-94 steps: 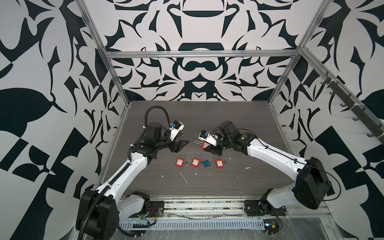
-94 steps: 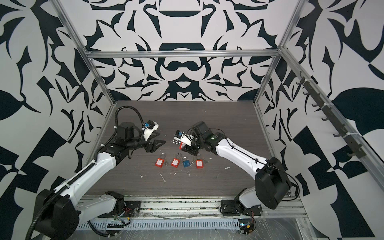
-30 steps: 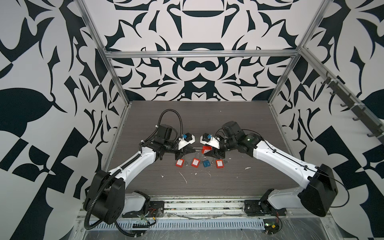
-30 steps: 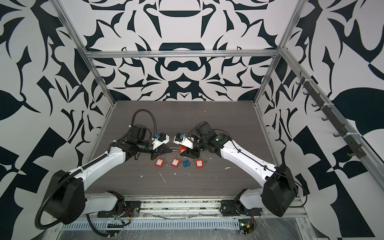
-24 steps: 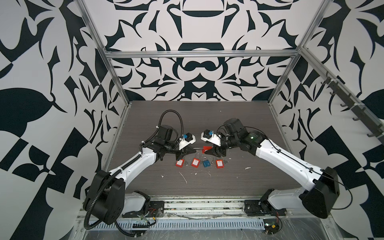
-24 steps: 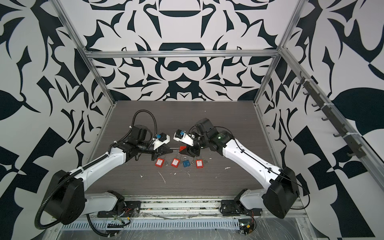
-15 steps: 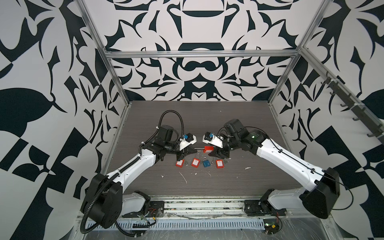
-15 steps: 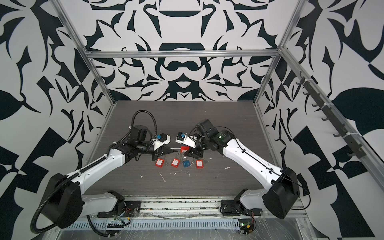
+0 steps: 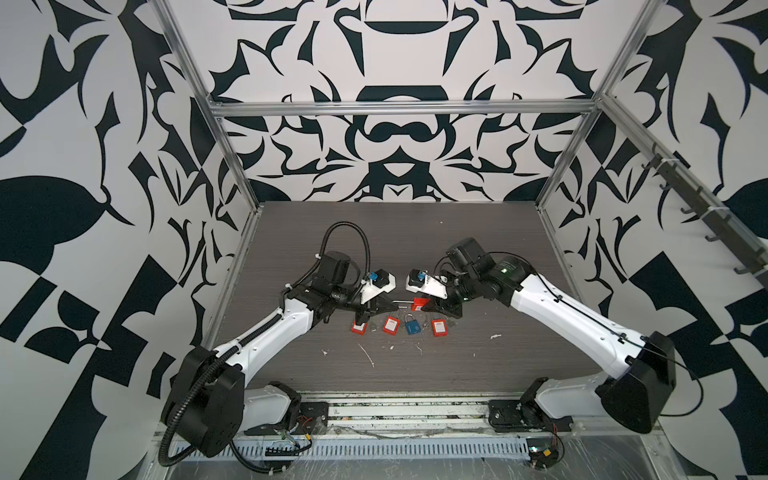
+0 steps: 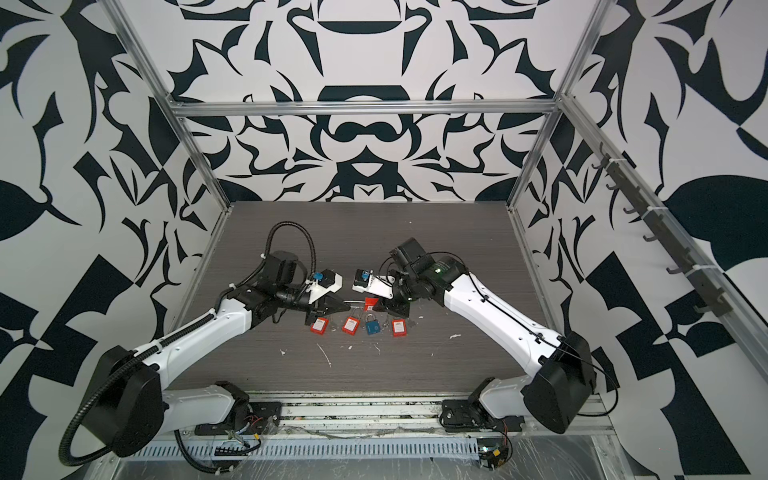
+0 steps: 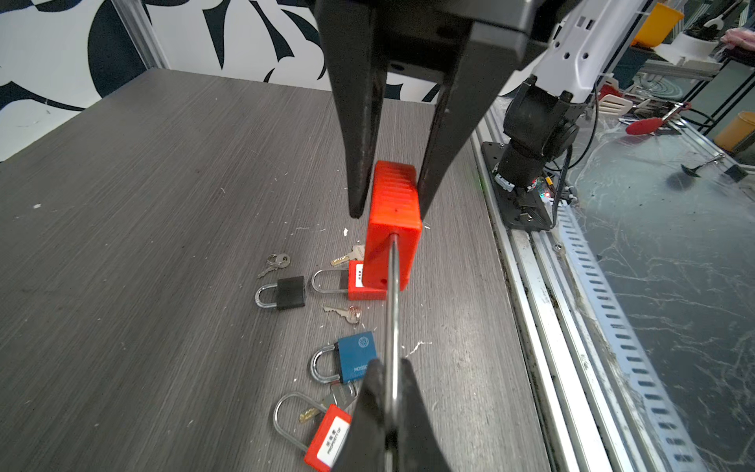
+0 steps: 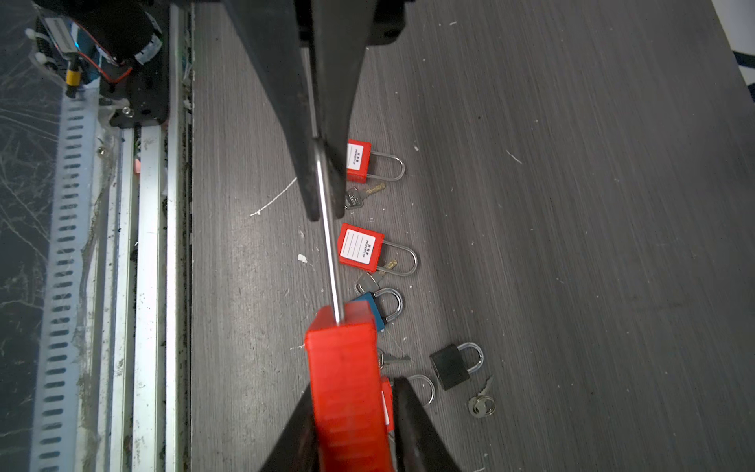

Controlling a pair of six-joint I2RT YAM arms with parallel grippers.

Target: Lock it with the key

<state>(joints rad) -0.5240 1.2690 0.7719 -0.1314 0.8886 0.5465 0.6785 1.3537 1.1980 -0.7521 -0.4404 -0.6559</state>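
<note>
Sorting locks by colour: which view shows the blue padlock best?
Left wrist view: the blue padlock is large, shackle and logo plain. Right wrist view: partly hidden behind the held red padlock. In both top views: whole but tiny.

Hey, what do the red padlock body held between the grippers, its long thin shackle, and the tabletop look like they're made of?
The red ribbed padlock body looks like moulded plastic: matte, uniform colour, ridged sides. The thin silver shackle seems to be polished steel, given its bright reflective sheen. The dark grey tabletop is probably wood-grain laminate: flat, matte, with printed-looking streaks.
</note>
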